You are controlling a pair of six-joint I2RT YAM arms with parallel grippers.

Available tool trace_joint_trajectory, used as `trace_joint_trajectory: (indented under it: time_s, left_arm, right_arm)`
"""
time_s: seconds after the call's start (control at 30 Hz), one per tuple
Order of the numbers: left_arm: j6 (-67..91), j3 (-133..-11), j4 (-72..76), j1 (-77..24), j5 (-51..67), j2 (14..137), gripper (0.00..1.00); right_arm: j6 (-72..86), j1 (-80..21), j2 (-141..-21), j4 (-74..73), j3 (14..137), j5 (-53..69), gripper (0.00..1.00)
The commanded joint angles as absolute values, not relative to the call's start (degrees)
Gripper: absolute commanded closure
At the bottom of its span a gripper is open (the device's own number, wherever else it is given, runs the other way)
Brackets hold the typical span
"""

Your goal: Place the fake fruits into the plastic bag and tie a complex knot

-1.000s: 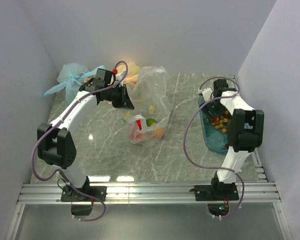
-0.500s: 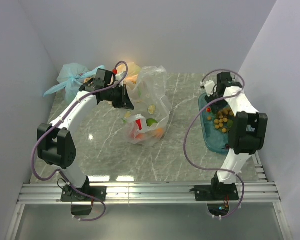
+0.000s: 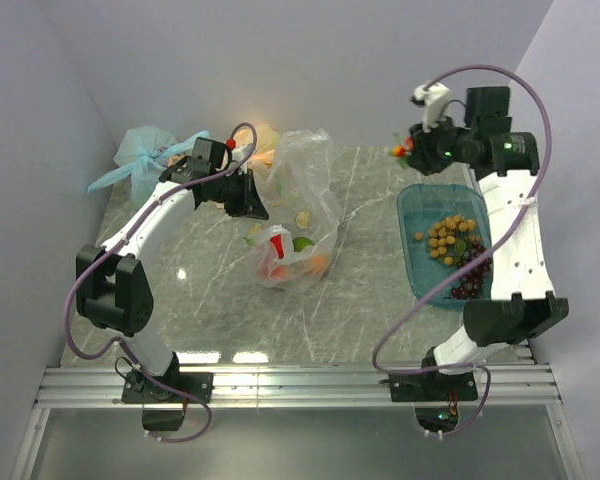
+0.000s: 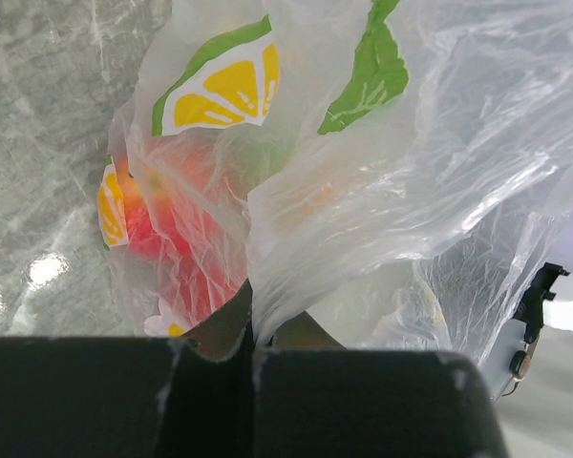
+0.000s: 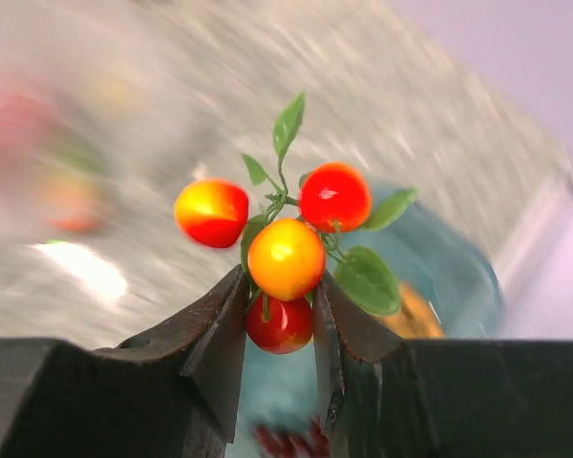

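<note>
The clear plastic bag (image 3: 300,200) stands open mid-table, with red, orange and green fake fruits (image 3: 292,258) inside it. My left gripper (image 3: 254,197) is shut on the bag's edge (image 4: 267,305) and holds it up; red fruit shows through the plastic (image 4: 181,258). My right gripper (image 3: 408,150) is raised above the tray's far end and is shut on a sprig of small red and orange-yellow fake fruits with green leaves (image 5: 285,256).
A teal tray (image 3: 420,270) at the right holds several yellow balls (image 3: 448,236) and dark purple grapes (image 3: 470,275). A knotted light blue bag (image 3: 140,160) and an orange bag (image 3: 265,140) sit at the back left. Side walls stand close.
My right arm has risen from the tray and swung toward the back, lifting the fruit sprig out. The left gripper has kept its hold on the bag.
</note>
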State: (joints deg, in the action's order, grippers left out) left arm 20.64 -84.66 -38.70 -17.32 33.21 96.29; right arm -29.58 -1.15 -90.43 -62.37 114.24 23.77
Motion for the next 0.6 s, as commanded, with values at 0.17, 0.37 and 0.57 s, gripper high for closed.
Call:
trace_joint_trajectory:
  time_s: [0.17, 0.37, 0.57]
  left_arm:
    - [19.95, -87.28, -38.06, -17.14, 35.07, 96.24, 0.99]
    - [19.43, -88.86, -38.93, -17.14, 34.98, 96.42, 0.99]
    - [20.13, -88.77, -38.59, -17.14, 34.98, 96.68, 0.99]
  right_arm:
    - [-21.71, -27.12, -85.94, -53.98, 111.19, 31.65, 0.87]
    - [-21.62, -34.79, -94.81, -48.45, 108.82, 26.3, 0.88]
    - [-24.26, -36.47, -103.78, -43.69, 104.16, 14.16, 0.92]
